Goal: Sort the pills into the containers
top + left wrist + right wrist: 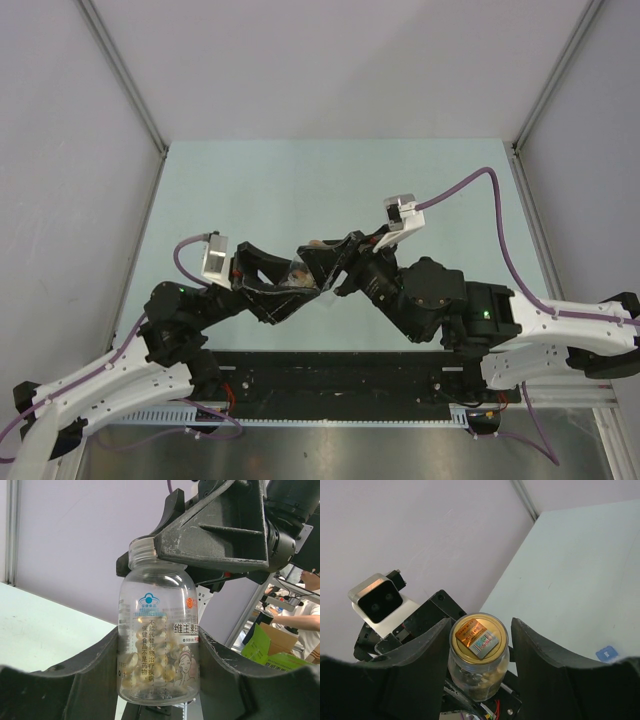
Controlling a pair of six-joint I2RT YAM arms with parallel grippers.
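Your left gripper (159,632) is clamped on the jar (157,580); its sealed mouth sits dead centre between your right gripper (480,625) jaws, and I cannot tell whether they touch it.

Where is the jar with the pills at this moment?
In the top view, the jar hangs over the near middle of the table, clamped in the left gripper; the right gripper flanks its sealed mouth.
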